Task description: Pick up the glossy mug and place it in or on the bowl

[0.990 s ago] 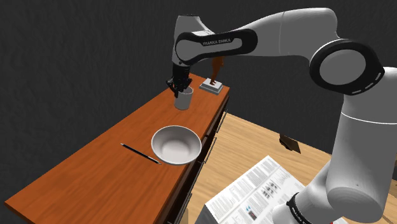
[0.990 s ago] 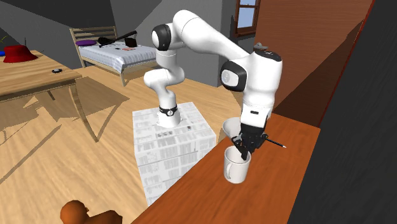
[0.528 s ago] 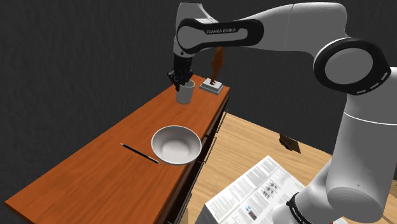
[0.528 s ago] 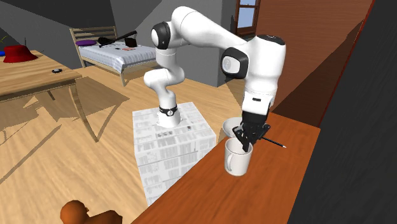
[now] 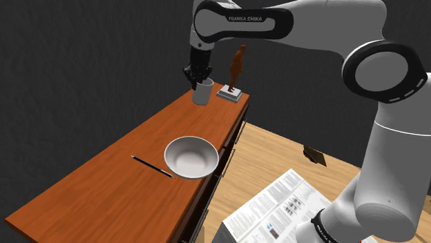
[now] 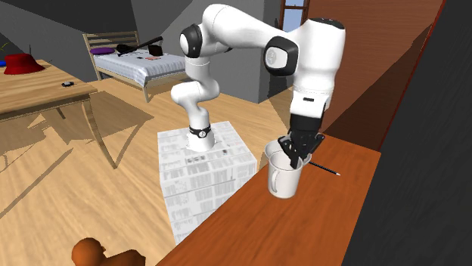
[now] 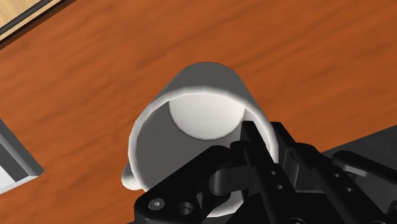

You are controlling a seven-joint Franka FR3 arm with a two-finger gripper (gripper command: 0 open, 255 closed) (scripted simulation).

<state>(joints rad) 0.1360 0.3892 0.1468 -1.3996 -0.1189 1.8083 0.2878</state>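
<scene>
A plain white mug [image 5: 202, 93] hangs a little above the far end of the reddish-brown table [image 5: 97, 183], near the shoulder view's top middle. My black gripper [image 5: 198, 77] is shut on its rim, one finger inside and one outside. From the wrist the mug [image 7: 194, 121] is seen from above, its wall clasped between the fingers [image 7: 253, 143] and a handle stub on its side. The second exterior view has the mug [image 6: 285, 177] dangling under the gripper [image 6: 295, 156]. A white bowl [image 5: 191, 157] stands on the table nearer the stand, at the table's edge.
A thin black pen [image 5: 152, 166] lies beside the bowl. A brown figurine [image 5: 236, 67] on a grey base [image 5: 230, 94] stands at the table's far corner, close to the mug. The newspaper-covered stand [image 6: 203, 170] is beside the table. A dark wall runs along the table's far side.
The gripper has risen with the mug clasped in it, lifting the mug off the table. The bowl, pen and figurine have stayed put.
</scene>
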